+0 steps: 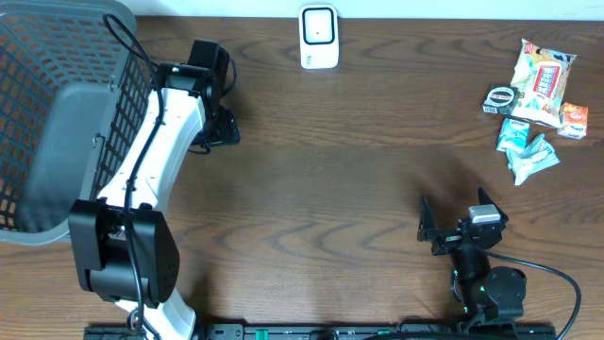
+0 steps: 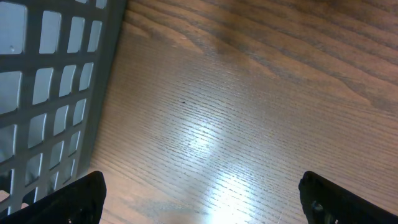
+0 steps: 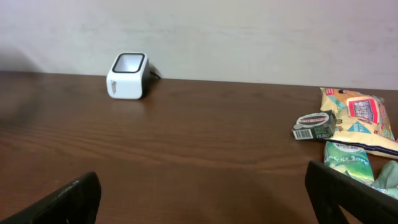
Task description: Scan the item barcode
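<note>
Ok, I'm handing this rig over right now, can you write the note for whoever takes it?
Left hand: open, empty, over bare table beside the grey basket.
Right hand: open, empty, near the front edge, facing the scanner.
White scanner: at the far edge of the table, centre.
Items: a loose pile at far right, with a snack bag, a small dark pack showing a barcode label, and teal packets.
Done: nothing visibly picked up; whether anything has been scanned or sits in the basket cannot be told.
Left: pick an item, likely with the right hand, present its barcode to the scanner.
</note>
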